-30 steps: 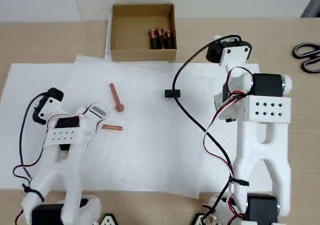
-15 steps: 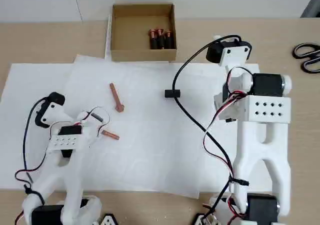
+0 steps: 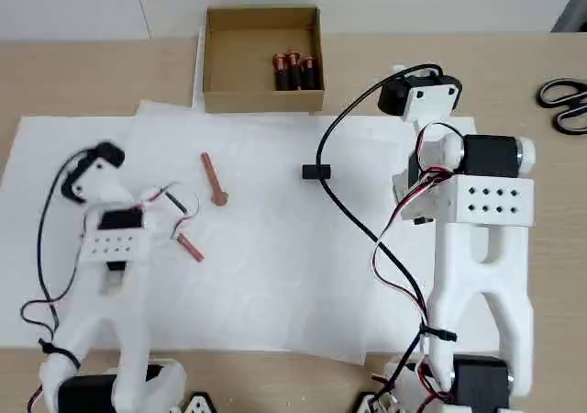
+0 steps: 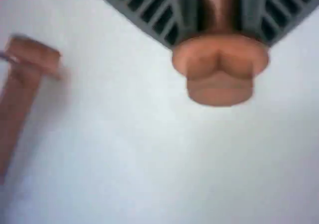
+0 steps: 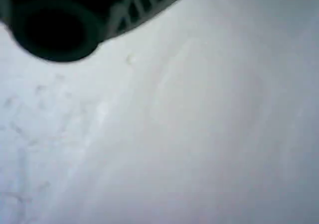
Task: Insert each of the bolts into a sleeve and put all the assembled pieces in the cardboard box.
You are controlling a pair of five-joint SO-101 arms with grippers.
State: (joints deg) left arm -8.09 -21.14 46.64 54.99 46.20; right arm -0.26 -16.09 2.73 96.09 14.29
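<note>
My left gripper (image 3: 183,235) is shut on a copper bolt (image 3: 191,247), held aslant just over the white paper; in the left wrist view the bolt's hex head (image 4: 220,70) sticks out from between the ribbed fingers (image 4: 149,10). A second bolt (image 3: 214,179) (image 4: 24,82) lies loose on the paper nearby. My right gripper (image 5: 92,10) holds a black sleeve (image 5: 56,31), its bore facing the camera, low over the paper under the right arm (image 3: 477,202). Another black sleeve (image 3: 315,171) lies mid-paper. The cardboard box (image 3: 229,60) holds three assembled pieces (image 3: 295,72).
White paper (image 3: 275,284) covers most of the wooden table. Scissors (image 3: 563,102) lie at the far right edge. A black cable (image 3: 341,213) from the right arm loops across the paper beside the loose sleeve.
The left arm has reached slightly forward and a little to the left, and its wrist has turned: the held bolt went from lying level, pointing right, to slanting down-right. The right arm kept still.
</note>
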